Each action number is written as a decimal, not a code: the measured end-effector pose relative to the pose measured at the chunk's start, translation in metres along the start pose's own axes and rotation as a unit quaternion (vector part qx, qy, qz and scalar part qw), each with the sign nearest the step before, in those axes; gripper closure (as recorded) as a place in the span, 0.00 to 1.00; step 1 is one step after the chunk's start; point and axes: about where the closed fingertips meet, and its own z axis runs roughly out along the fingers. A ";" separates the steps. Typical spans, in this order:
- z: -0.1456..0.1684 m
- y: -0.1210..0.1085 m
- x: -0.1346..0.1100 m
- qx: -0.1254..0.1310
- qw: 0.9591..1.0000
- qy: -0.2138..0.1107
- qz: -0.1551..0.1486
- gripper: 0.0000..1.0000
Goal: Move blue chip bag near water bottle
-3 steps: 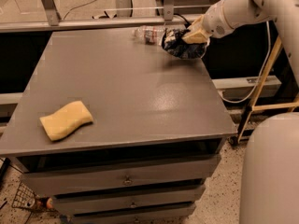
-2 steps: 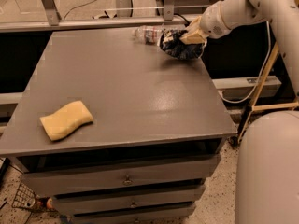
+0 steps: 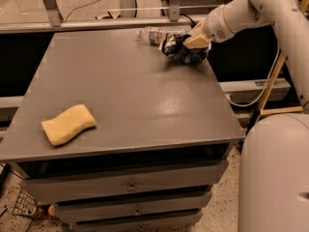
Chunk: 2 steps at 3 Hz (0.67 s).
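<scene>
gripper [image 3: 194,41]: upper right, on blue chip bag [image 3: 179,53]
water bottle [image 3: 153,34]: lying just left of it
sponge [image 3: 68,124]: lower left

The crumpled blue chip bag [image 3: 179,53], under the end effector [image 3: 195,42], lies just beside the sideways clear water bottle [image 3: 153,34].

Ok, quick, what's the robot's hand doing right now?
Gripper: on the chip bag beside the bottle; open or closed cannot be told.

white rounded arm [image 3: 251,8], beige tool [image 3: 194,43] rear-right
</scene>
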 end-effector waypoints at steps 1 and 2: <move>0.006 0.001 0.000 -0.004 1.000 -0.001 0.000 0.51; 0.009 0.002 0.000 -0.007 1.000 -0.001 0.000 0.28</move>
